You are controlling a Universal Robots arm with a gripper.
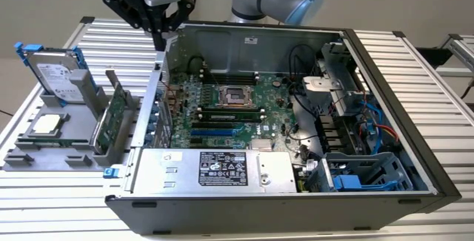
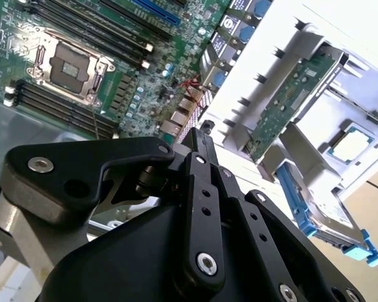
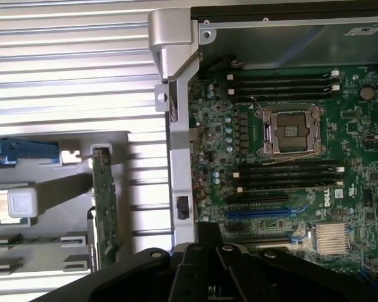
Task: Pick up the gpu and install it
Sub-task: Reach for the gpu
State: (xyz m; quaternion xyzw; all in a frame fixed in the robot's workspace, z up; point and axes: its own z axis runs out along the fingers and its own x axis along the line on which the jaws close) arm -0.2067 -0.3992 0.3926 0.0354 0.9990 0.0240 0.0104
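Note:
The gpu (image 1: 111, 113) stands on edge in a slot of the grey holder (image 1: 44, 160), on the exterior view's left of the open computer case (image 1: 385, 102). Its green circuit board shows in both wrist views (image 2: 288, 104) (image 3: 104, 207). My gripper (image 1: 159, 41) hangs above the case's back corner wall, apart from the gpu and higher than it. Its fingers are shut with nothing between them (image 2: 203, 129) (image 3: 206, 228). The motherboard (image 1: 222, 113) lies inside the case, with blue expansion slots (image 3: 258, 214).
A silver hard drive in a blue frame (image 1: 55, 74) leans in the holder behind the gpu. A square CPU chip (image 1: 46, 123) lies flat beside it. The power supply (image 1: 215, 169) fills the case's near side. Cables and drive cages (image 1: 356, 124) crowd the exterior view's right.

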